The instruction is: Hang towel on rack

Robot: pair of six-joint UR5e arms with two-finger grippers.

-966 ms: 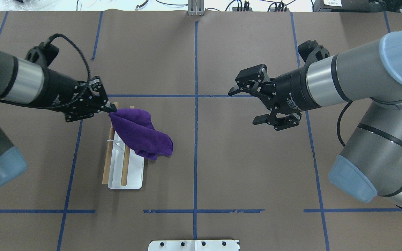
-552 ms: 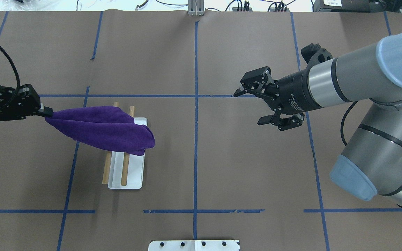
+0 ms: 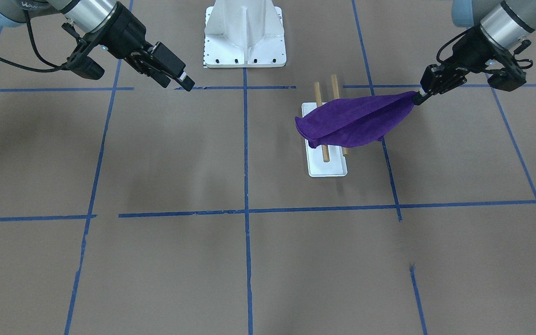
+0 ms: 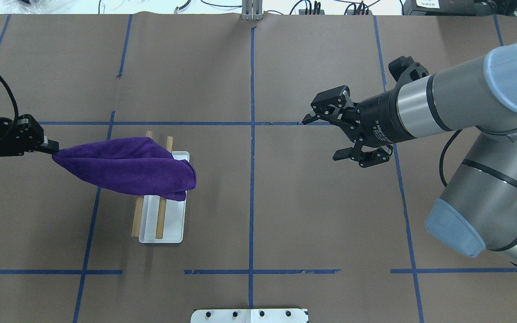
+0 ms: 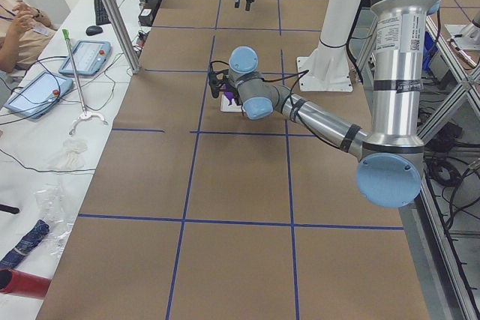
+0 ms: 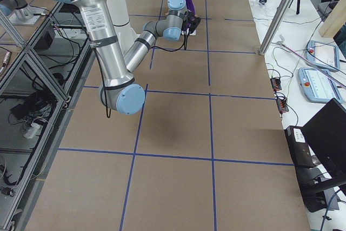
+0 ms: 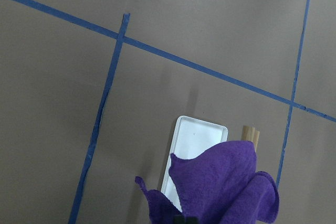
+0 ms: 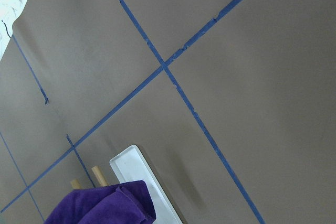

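The purple towel (image 4: 128,163) lies stretched across the two wooden dowels of the rack (image 4: 171,229), over their far half. Its right end hangs past the white base. My left gripper (image 4: 54,148) is shut on the towel's left corner, to the left of the rack, and holds it taut and raised. In the front view the left gripper (image 3: 418,97) pinches the towel (image 3: 351,121) out to the side of the rack (image 3: 328,168). The left wrist view shows the towel (image 7: 226,187) over the base (image 7: 191,145). My right gripper (image 4: 321,139) is open and empty, far right of the rack.
The white robot pedestal (image 3: 244,37) stands at the table's robot side, its plate at the overhead view's bottom edge (image 4: 249,316). Blue tape lines cross the brown table cover. A side bench with tablets (image 5: 82,56) lies beyond the far table edge.
My left gripper has moved far to the left with the towel corner, drawing the towel out flat across the dowels. The right gripper has shifted slightly right.
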